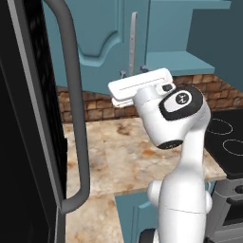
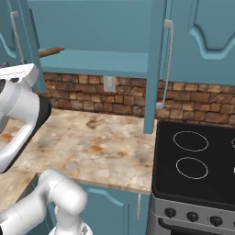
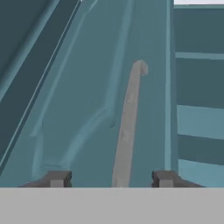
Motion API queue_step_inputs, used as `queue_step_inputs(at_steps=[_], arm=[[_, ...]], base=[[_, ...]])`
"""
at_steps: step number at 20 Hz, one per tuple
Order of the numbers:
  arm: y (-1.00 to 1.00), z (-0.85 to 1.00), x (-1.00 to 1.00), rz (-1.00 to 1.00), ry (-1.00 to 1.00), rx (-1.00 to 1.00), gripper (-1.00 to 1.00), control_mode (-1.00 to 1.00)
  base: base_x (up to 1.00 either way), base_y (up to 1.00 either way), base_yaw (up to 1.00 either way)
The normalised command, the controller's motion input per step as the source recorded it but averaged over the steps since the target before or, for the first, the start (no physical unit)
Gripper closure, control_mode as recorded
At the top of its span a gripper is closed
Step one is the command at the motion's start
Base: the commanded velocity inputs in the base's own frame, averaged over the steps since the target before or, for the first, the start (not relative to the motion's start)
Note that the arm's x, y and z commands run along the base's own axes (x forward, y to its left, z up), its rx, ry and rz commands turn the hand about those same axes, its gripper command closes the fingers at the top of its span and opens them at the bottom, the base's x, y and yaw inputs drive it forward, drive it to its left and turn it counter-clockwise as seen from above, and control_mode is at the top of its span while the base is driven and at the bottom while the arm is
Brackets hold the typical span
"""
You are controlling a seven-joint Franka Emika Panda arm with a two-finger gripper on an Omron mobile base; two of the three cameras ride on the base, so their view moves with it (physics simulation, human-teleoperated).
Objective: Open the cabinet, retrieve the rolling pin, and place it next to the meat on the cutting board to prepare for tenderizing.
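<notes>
Hand view: hand point(image 3: 112, 179) released, fingertips point(image 3: 57, 178) straddling the cabinet point(image 3: 87, 87) door's handle point(image 3: 127, 127), not gripping. Right base view, upper left: rolling pin point(image 2: 50, 51) on the open shelf point(image 2: 98, 62).

The cabinet point(image 2: 92, 32) was teal with silver bar handles point(image 3: 127, 127). The rolling pin point(image 2: 50, 51), upper left of the right base view, was tan-brown. The counter point(image 2: 92, 142) was mottled beige-orange; the backsplash point(image 2: 87, 98) was brown brick; the stove point(image 2: 197, 160) was black.
</notes>
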Motion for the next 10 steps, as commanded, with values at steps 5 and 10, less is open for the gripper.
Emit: queue_step_inputs(at_steps=[5,10], arm=[[-0.32,0.3,-0.77,0.03,-0.19,0.23,-1.0,-1.0],[-0.38,0.38,-0.79,0.0,-0.07,0.31,-1.0,-1.0]], base=[[0.0,0.0,0.0],[0.0,0.0,0.0]])
